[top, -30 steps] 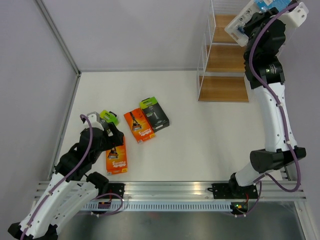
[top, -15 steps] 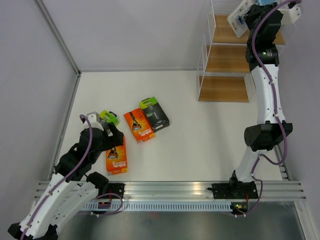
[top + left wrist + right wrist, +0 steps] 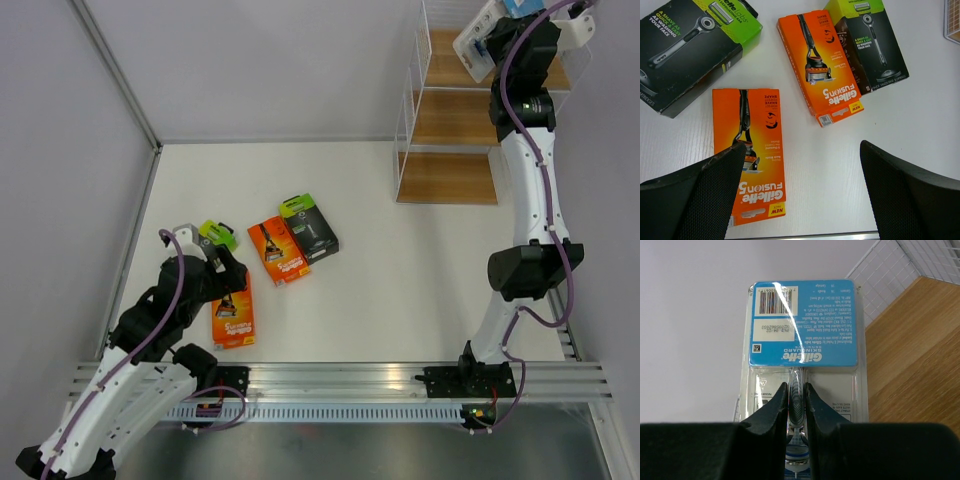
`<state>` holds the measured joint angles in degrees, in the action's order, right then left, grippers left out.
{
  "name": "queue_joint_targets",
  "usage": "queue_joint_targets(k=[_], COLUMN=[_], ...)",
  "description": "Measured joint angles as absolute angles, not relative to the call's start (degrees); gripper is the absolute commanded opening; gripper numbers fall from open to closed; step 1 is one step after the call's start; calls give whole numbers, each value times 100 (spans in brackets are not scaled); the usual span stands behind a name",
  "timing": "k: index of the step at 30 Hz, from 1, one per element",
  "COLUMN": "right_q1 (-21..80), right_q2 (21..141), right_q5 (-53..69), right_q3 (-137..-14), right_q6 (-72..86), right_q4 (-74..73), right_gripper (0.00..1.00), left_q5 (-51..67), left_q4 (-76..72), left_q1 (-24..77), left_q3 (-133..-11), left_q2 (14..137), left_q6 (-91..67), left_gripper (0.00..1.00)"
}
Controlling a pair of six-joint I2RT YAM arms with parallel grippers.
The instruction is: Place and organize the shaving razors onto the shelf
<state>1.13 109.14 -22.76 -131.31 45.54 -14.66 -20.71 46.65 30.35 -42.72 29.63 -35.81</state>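
Observation:
The shelf (image 3: pixel 450 120) stands at the far right, with a white wire frame and wooden boards. My right gripper (image 3: pixel 497 40) is raised at its top tier and shut on the clear blister pack with the blue card (image 3: pixel 476 45). In the right wrist view the gripper (image 3: pixel 796 392) pinches the pack's (image 3: pixel 805 325) middle ridge, beside a wooden board (image 3: pixel 920 355). My left gripper (image 3: pixel 801 150) is open and empty, low over the table. Below it lie two orange packs (image 3: pixel 752 150) (image 3: pixel 820 65) and two black boxes with lime ends (image 3: pixel 690 50) (image 3: pixel 872 45).
The four packs lie in a cluster at the left middle of the table, around an orange one (image 3: pixel 278 250). The shelf's wire mesh (image 3: pixel 890 270) rises close to the held pack. A metal rail (image 3: pixel 340 380) runs along the near edge. Grey walls close the left and back.
My right arm has straightened and carried the blister pack down and slightly left, closer to the shelf's top tier. The left arm and the table packs have not moved.

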Motion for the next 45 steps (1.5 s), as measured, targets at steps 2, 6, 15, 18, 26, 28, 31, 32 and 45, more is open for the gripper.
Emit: queue_joint_targets(k=[2,6,15,18,26,28,31,32,45], right_q1=[113,113,113,113,113,113,113,113,119], right_q2=[10925,10969,11032,11034,10991,10884,10455,10134,5282], right_q5=[-2268,-2145,-1959,-1831,-1310,-1125,-878,-762,1664], right_q3=[-13139,-13218,-13218,-13251,-13496,-13496,-13216,-12868,-7157], right_q6=[4519,4475,4213,4086,3586,3317,2842,2683,2025], right_q4=[-1481,-1544,-1680,-1684,-1678,-1806,-2034,-2062,-1498], right_gripper=[2,23,74,75,86,93,98,98,97], left_q5=[-2071,-2071,-2073,-2073,-2071,-2071,-2073,-2073,-2071], left_q4=[4665,4665,4665,4665,4665,4665,4665,4665,4665], left_q1=[3035,3035,3035,3035,3035,3035,3035,3035,3035], left_q3=[-4272,-4272,-4272,-4272,-4272,-4272,-4272,-4272,-4272], left_q2=[2971,2969,2934,2934,2934,2934,2930,2921,3013], left_q6=[-3581,-3583,-3583,-3583,-3581,-3581,-3583,-3583,-3583], left_gripper=[100,100,100,100,100,99,100,100,100])
